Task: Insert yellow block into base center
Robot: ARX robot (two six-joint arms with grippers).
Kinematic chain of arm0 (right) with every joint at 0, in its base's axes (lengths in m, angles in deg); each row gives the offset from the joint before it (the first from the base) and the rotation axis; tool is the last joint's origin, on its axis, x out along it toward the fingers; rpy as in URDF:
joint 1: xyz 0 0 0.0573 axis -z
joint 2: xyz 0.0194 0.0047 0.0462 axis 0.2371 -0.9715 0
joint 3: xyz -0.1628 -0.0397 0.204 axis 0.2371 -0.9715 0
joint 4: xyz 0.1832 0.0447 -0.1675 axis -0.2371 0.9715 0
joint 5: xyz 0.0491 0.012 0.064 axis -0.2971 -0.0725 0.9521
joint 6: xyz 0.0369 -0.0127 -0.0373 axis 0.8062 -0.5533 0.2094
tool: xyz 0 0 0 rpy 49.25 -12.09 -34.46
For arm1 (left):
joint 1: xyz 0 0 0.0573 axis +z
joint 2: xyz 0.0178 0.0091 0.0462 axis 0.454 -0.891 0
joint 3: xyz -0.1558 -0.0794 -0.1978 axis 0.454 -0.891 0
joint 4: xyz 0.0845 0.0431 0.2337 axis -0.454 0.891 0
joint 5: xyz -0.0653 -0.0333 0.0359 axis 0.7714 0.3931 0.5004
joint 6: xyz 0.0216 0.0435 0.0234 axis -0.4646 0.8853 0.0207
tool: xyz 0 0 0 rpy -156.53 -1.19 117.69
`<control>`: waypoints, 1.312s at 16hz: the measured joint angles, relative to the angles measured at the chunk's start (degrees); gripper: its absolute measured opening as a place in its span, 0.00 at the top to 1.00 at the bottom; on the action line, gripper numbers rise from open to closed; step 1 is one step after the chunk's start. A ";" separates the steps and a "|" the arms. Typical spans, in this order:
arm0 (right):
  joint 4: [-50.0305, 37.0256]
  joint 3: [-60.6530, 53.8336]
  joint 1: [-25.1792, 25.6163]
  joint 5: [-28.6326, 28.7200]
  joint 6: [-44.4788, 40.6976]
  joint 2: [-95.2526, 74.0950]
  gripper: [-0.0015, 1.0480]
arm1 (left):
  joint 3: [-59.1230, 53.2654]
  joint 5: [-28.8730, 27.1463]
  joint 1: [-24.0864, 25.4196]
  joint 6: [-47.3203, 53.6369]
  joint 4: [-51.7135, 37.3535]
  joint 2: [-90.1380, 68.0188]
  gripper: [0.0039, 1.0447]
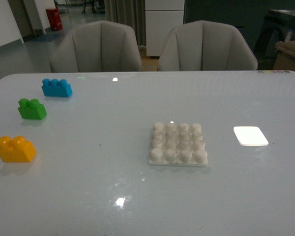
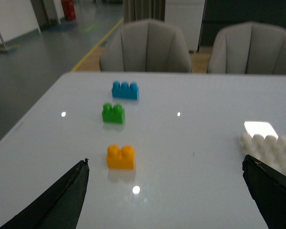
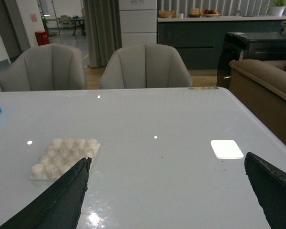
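The yellow block sat on the table, far over on the left side and near the front. It was well apart from the base, which lay near the middle. A green brick and a blue brick stood in a row behind it.

The block looked like hard plastic, so I guessed it was light and stiff. Its smooth, shiny sides might slip. I thought the best hold was on its two long flat sides, below the bumps, keeping it level.

The left gripper had its two dark fingers spread wide with nothing between them. The block lay ahead of it, not touched. The right gripper was spread wide and empty too.

Only the finger ends showed, and neither arm showed in the front view. The block's underside was hidden, so I could not tell how it would fit the studs. In the left wrist view the base was blurry and partly behind a finger.
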 joint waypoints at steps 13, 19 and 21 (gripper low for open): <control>-0.02 0.00 0.00 0.00 0.00 0.00 0.06 | 31.71 32.57 28.50 13.22 -24.37 -88.72 0.06; -0.02 0.00 0.00 -0.02 0.00 0.00 0.06 | 37.03 31.89 29.29 11.80 -23.47 -93.94 0.06; -0.02 0.00 0.00 0.00 0.00 0.00 0.06 | 38.49 30.86 30.14 10.97 -23.41 -96.65 0.06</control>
